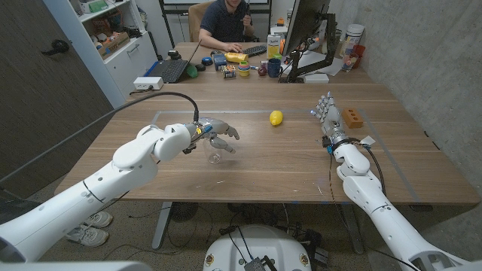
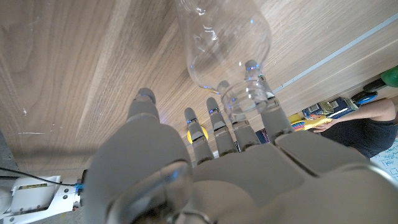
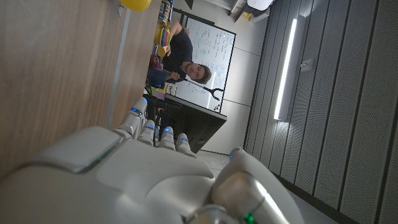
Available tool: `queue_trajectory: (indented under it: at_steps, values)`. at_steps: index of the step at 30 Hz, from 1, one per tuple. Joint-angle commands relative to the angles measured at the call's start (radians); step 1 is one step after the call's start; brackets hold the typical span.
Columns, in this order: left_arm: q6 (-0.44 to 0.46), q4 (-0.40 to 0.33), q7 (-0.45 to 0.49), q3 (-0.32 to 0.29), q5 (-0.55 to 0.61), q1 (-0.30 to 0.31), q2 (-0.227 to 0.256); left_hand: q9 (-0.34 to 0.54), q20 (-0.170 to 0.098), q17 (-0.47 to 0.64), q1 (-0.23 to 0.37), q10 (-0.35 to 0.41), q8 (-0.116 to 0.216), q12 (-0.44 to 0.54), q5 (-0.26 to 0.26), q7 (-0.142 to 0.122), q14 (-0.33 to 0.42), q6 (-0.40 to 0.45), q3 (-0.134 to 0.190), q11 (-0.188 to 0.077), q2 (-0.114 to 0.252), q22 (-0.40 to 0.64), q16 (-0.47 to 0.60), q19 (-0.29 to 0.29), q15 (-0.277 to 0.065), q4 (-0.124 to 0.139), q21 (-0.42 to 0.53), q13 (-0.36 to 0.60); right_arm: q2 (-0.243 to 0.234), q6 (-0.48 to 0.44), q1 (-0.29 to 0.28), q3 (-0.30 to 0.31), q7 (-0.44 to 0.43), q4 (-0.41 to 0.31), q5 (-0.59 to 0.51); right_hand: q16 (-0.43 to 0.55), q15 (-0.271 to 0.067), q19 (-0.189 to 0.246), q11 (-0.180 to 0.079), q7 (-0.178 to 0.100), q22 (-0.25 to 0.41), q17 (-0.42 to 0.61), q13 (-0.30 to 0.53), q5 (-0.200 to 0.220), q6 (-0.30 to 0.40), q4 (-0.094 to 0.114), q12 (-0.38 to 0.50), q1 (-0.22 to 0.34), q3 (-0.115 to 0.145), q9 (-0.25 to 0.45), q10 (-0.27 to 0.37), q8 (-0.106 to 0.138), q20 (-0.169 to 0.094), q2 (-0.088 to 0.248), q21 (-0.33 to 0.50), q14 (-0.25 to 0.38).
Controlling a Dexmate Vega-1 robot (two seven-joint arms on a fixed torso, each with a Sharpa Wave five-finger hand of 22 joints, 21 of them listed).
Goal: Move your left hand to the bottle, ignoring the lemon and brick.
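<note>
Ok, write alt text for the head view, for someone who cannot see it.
The robot's left hand hovers over a clear bottle on a wooden table, fingers spread. Its right hand is held level near an orange brick, with a lemon between the hands. A person sits at a cluttered desk behind.

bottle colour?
Clear, colourless bottle; the wood grain shows through it. Best seen in the left wrist view.

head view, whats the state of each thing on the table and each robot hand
clear bottle: on the table, under the left robot hand's fingers
left robot hand: over the bottle, fingers spread, no grip visible
right robot hand: fingers apart, holding nothing
lemon: on the table, untouched
brick: on the table beside the right robot hand
</note>
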Motion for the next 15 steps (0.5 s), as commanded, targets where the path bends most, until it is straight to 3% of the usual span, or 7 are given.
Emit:
queue_trajectory:
  at_steps: [1, 15]
  values:
    - [0.012, -0.010, -0.005, 0.001, 0.021, 0.007, 0.001, 0.002, -0.001, 0.002, 0.014, -0.003, 0.008, -0.004, -0.003, 0.002, 0.003, 0.011, 0.007, 0.003, 0.002, 0.004, -0.002, 0.005, -0.019, -0.003, -0.002, 0.005, -0.003, -0.001, -0.005, 0.000, -0.002, -0.004, -0.001, -0.003, 0.010, -0.142, 0.002, 0.001, 0.002, 0.005, 0.005, 0.004, -0.006, 0.001, 0.009, -0.004, -0.005, 0.005, 0.004, 0.003, 0.003, 0.021, -0.001, -0.027]
    - [0.000, 0.010, -0.003, -0.002, 0.013, -0.004, -0.001, 0.001, -0.003, 0.003, 0.023, 0.000, 0.008, -0.006, -0.007, 0.002, 0.012, 0.020, 0.012, 0.005, 0.007, 0.004, -0.003, 0.004, -0.023, -0.002, -0.005, 0.007, 0.005, -0.004, 0.014, -0.010, -0.009, 0.013, -0.012, -0.006, 0.011, -0.141, 0.002, 0.002, 0.002, 0.005, 0.005, 0.005, -0.006, 0.001, 0.009, -0.004, -0.009, 0.005, 0.005, 0.004, 0.003, 0.021, -0.005, -0.028]
